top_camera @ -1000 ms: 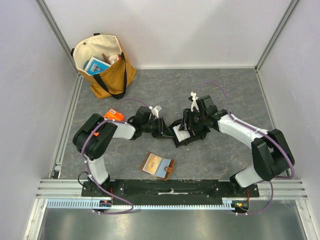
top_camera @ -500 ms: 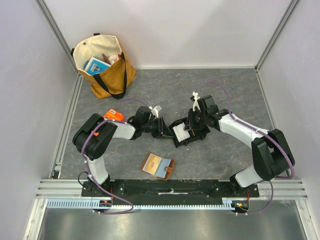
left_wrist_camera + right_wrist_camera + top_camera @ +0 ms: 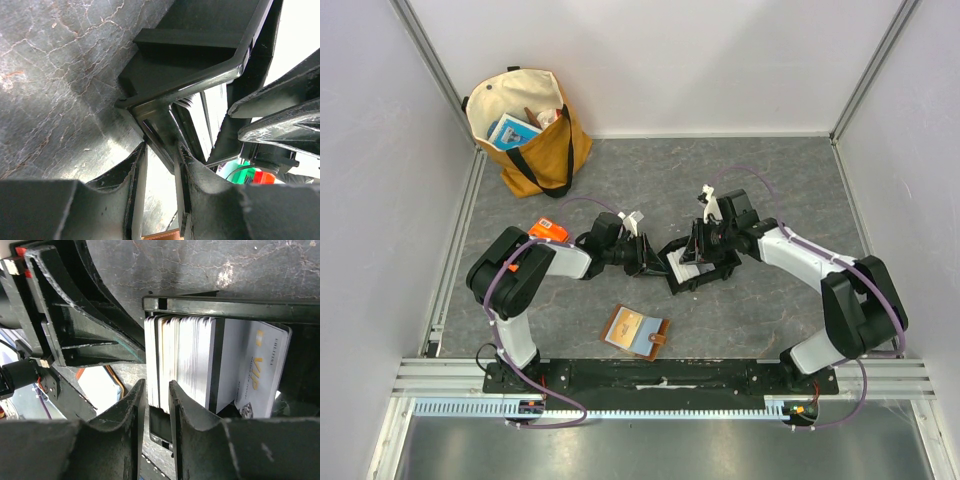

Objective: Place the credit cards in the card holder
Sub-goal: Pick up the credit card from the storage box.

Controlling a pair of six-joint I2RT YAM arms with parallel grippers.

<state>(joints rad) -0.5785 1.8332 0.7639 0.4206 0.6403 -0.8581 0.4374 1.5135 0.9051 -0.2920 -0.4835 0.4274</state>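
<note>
The credit cards [image 3: 190,355] stand on edge as a white stack in a black tray [image 3: 215,302]. A printed white card [image 3: 260,370] leans at the stack's right end. My right gripper [image 3: 156,385] is shut on a few cards at the stack's left end. Seen from above, it [image 3: 701,250] reaches down into the tray [image 3: 686,282]. My left gripper [image 3: 160,150] is shut on that tray's rim [image 3: 190,60], holding it from the left [image 3: 648,258]. The brown card holder [image 3: 635,331] lies open on the table in front of both grippers, apart from them.
An orange packet [image 3: 548,230] lies beside the left arm. A tan tote bag [image 3: 525,130] with items inside stands at the back left. Grey walls and metal rails enclose the stone-patterned table [image 3: 800,180].
My right gripper has shifted slightly over the tray and its jaws have narrowed onto the end cards. The left arm and the card holder have not moved.
</note>
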